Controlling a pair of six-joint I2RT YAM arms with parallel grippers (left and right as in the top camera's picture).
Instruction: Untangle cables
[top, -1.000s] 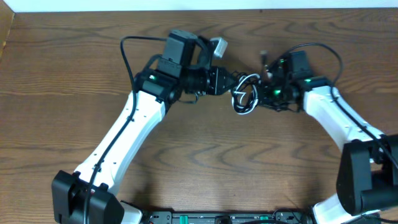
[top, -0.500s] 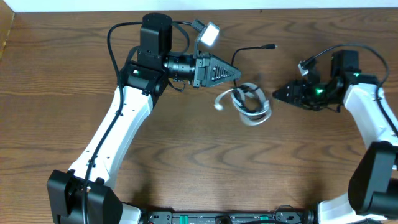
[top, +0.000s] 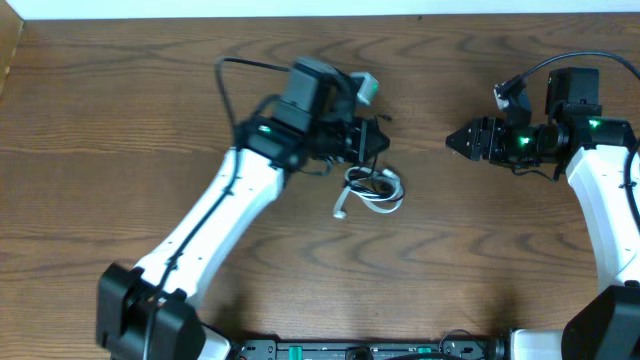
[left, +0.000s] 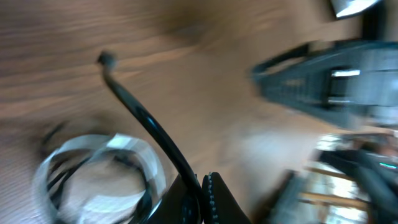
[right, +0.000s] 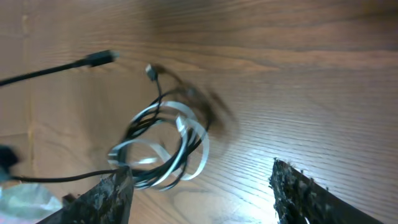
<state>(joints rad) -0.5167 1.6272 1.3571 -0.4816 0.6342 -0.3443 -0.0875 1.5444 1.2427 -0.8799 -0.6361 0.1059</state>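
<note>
The white cable (top: 378, 192) lies in a small coil on the table, one plug end (top: 340, 212) pointing left. Black loops run through it. My left gripper (top: 383, 140) sits just above the coil and is shut on the black cable (left: 146, 124), whose free plug end (left: 106, 59) sticks out. The white coil (left: 93, 174) shows blurred in the left wrist view beside the jaws (left: 205, 186). My right gripper (top: 452, 140) is open and empty, to the right of the coil and apart from it. The right wrist view shows the coil (right: 165, 149) ahead of its spread fingers (right: 199, 167).
The wooden table (top: 120, 150) stretches out on all sides. Its back edge meets a white strip (top: 300, 8) at the top. Thick black wires fixed to both arms loop above the wrists.
My left arm has swung, bringing its gripper down with the black cable still held. The coil has slid down and to the left. My right gripper has drawn slightly away and opened.
</note>
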